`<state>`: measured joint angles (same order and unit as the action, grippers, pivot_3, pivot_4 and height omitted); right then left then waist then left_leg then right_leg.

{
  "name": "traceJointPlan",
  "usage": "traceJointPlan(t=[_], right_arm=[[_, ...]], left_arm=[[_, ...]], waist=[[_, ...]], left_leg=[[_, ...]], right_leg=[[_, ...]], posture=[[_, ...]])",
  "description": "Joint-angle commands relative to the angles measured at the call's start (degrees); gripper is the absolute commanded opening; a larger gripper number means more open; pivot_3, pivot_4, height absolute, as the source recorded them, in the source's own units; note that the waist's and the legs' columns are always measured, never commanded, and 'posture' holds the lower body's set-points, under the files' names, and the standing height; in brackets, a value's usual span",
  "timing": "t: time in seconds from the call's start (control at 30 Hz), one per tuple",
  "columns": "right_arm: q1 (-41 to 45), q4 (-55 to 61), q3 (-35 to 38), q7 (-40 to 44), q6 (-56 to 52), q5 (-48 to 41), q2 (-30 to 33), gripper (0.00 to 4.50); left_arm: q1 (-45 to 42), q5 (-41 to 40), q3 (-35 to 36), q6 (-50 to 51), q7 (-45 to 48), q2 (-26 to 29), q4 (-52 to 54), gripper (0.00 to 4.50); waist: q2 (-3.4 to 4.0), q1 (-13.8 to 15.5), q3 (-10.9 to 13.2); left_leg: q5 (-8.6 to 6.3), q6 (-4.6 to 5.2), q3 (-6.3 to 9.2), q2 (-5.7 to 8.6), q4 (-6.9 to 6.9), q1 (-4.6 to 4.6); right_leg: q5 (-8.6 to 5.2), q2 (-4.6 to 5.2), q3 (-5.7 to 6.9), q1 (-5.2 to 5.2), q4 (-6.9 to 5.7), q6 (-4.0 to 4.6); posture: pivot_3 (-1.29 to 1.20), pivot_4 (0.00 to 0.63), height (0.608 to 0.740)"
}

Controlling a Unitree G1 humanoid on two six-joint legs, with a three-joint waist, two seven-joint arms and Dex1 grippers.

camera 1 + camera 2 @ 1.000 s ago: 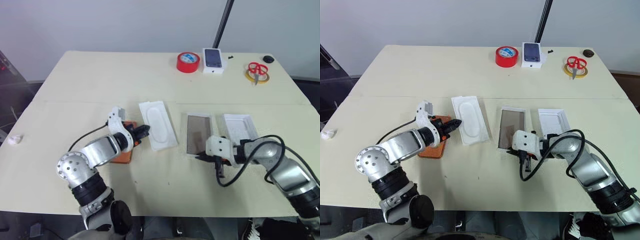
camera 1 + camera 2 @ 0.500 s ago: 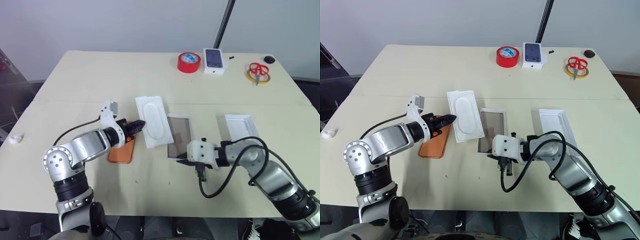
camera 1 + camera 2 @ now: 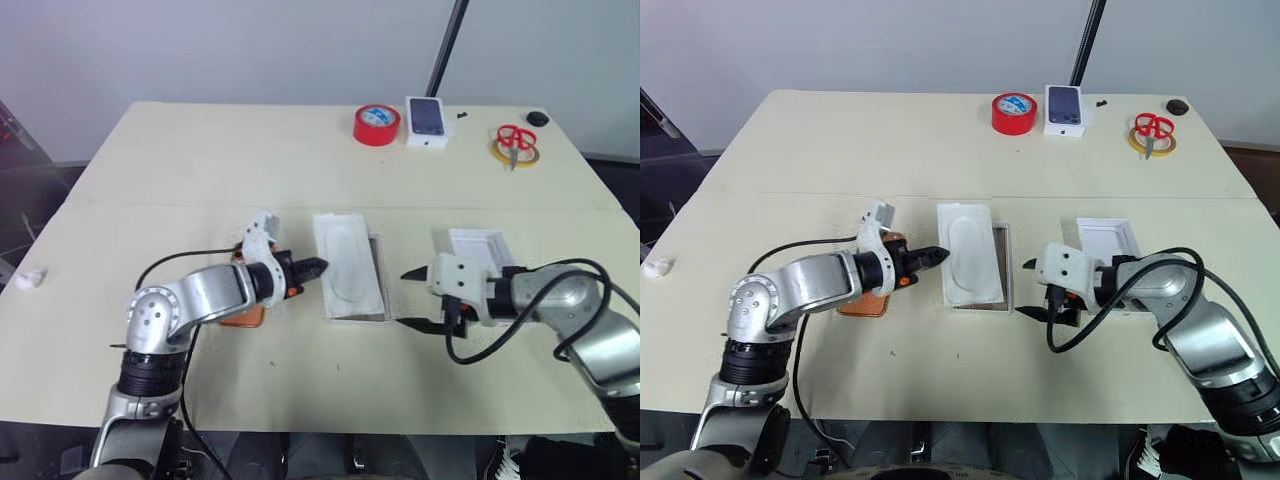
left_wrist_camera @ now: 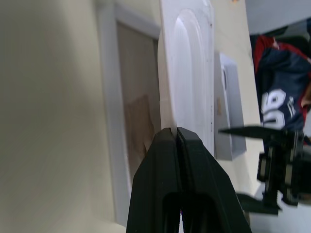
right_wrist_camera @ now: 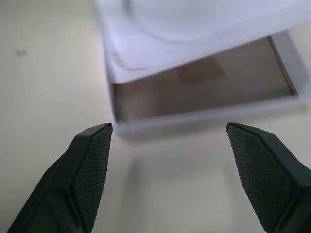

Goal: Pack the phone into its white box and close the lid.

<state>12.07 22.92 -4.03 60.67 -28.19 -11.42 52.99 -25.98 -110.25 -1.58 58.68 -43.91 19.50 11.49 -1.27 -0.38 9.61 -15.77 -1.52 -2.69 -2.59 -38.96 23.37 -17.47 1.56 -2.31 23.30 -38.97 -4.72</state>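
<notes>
Left eye view: one phone (image 3: pixel 243 316) flat on table (image 3: pixel 180 170), one white box (image 3: pixel 377 262) beside it, half-covered by one insert (image 3: pixel 349 262). One lid (image 3: pixel 482 247) further right. Left gripper (image 3: pixel 322 266) pinched shut, holding insert edge. Right gripper (image 3: pixel 409 298) spread wide, empty, near box.

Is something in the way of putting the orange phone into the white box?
Yes. A thin white insert with an oval recess lies over most of the shallow white cardboard box, covering its brownish floor. The flat copper-orange phone sits on the table beside it, under the left arm.
</notes>
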Motion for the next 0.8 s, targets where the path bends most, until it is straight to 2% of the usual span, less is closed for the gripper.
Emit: traceJointPlan(t=[0.03, 0.6, 0.7, 0.8], right_arm=[[0.1, -0.7, 2.2, -0.9, 2.1, 0.5, 0.9, 3.90], [0.6, -2.6, 1.5, -2.6, 4.4, 1.4, 0.0, 3.90], [0.8, -2.7, 1.3, -2.8, 4.4, 1.5, -0.2, 3.96], [0.7, -2.6, 1.6, -3.2, 4.3, 1.6, -0.3, 3.96]], left_arm=[[-1.7, 1.2, -2.0, -1.4, 2.3, 0.1, -0.6, 0.00], [-5.9, 7.2, -4.3, 0.0, 9.1, 1.6, -6.7, 0.00], [-6.8, 8.3, -4.4, 0.8, 10.6, 1.0, -7.9, 0.90], [-7.0, 8.9, -4.5, 1.7, 11.5, 0.7, -7.9, 2.31]], waist=[[0.00, -0.1, 0.0], [0.00, 0.0, 0.0], [0.00, 0.0, 0.0], [0.00, -0.1, 0.0]], left_leg=[[0.00, 0.00, 0.00, 0.00, 0.00, 0.00], [0.00, 0.00, -0.02, 0.01, 0.00, 0.00], [0.00, 0.00, -0.01, 0.01, 0.00, 0.01], [0.00, 0.00, -0.01, 0.01, 0.00, 0.01]], right_leg=[[0.00, -0.01, 0.00, 0.01, 0.00, 0.00], [0.00, -0.01, 0.00, 0.01, 0.01, -0.01], [0.00, -0.01, 0.00, 0.01, 0.01, -0.01], [0.00, -0.01, 0.00, 0.01, 0.01, -0.02]], posture=[[0.00, 0.150, 0.725], [0.00, 0.150, 0.725], [0.00, 0.150, 0.725], [0.00, 0.150, 0.725]])
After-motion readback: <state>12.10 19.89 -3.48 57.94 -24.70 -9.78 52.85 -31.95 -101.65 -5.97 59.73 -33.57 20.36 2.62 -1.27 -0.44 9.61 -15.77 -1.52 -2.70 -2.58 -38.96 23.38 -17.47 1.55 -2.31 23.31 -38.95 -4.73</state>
